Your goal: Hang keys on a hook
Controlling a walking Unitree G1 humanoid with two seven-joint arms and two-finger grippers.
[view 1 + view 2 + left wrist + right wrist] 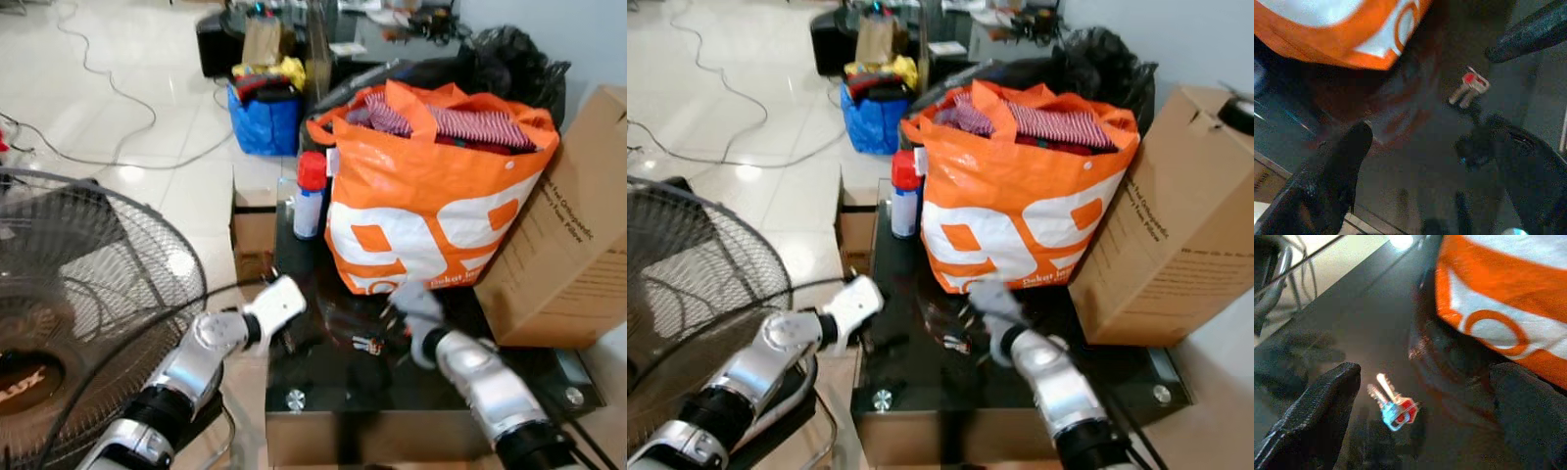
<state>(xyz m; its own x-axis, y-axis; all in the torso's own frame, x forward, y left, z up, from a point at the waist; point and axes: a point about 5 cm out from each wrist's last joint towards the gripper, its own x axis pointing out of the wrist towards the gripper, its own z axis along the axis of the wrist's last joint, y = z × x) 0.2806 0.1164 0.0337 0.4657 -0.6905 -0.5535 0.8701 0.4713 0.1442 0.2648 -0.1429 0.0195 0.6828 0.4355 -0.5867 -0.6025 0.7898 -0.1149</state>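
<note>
An orange bag (431,196) is sitting on the black glass table (323,392), with the keys (1393,407) lying just before it. The right gripper (1425,426) is hovering spread above the keys. The left gripper (1449,166), also spread, is hanging near the table's edge.

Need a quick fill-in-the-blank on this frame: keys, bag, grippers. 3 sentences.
1. The keys lie on the black glass ______.
2. Behind the keys stands an ______ bag stuffed with striped cloth.
3. The right gripper hovers over the keys with its fingers ______; the left gripper is nearby.

Missing words: table; orange; open
</note>
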